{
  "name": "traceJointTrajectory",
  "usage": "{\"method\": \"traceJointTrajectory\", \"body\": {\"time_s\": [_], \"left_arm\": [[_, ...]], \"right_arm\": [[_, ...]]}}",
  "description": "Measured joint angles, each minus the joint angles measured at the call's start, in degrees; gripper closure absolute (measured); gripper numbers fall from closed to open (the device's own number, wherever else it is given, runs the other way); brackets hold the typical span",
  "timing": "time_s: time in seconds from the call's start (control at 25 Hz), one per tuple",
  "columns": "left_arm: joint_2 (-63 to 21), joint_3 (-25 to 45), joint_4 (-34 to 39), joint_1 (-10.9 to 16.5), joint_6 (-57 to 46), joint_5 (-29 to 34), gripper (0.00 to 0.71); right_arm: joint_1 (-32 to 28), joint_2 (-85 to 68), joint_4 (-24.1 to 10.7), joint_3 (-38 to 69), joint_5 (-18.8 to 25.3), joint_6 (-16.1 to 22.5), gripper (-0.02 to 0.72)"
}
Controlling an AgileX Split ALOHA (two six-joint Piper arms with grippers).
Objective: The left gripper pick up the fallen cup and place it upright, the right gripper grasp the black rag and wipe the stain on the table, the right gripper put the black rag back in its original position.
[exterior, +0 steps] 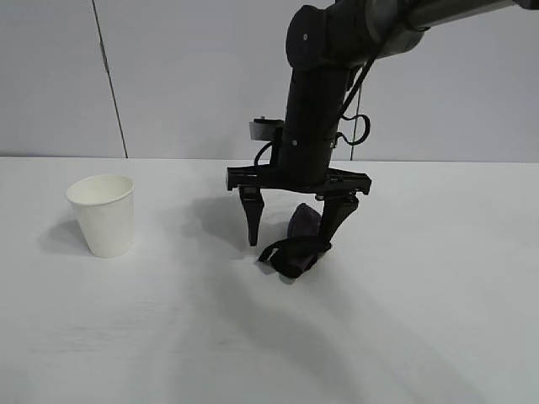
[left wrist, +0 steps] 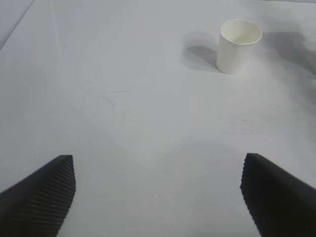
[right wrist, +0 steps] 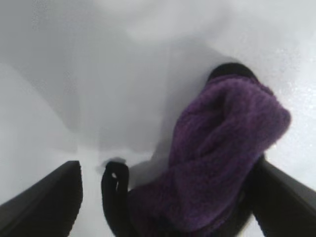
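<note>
The right gripper (exterior: 290, 225) points straight down over the middle of the table (exterior: 421, 320), its fingers spread wide apart. The black rag (exterior: 296, 244) lies bunched on the tabletop between them, against the finger on the viewer's right and clear of the other; nothing clamps it. The cup (exterior: 103, 214) stands upright, well to the left. The left gripper (left wrist: 158, 195) hangs with jaws wide, holding nothing, far from the cup.
</note>
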Motion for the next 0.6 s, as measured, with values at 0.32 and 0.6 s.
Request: {"method": "traceJointTrajectory", "body": {"time_s": [0.32, 0.6], "left_arm": [[0.00, 0.00, 0.00, 0.00, 0.00, 0.00, 0.053], [0.00, 0.00, 0.00, 0.00, 0.00, 0.00, 0.053]], "right_arm": [[0.00, -6.17, -0.45, -10.34, 1.85, 0.05, 0.074], [0.00, -20.12, -3.07, -10.40, 2.89, 0.21, 0.074]]}}
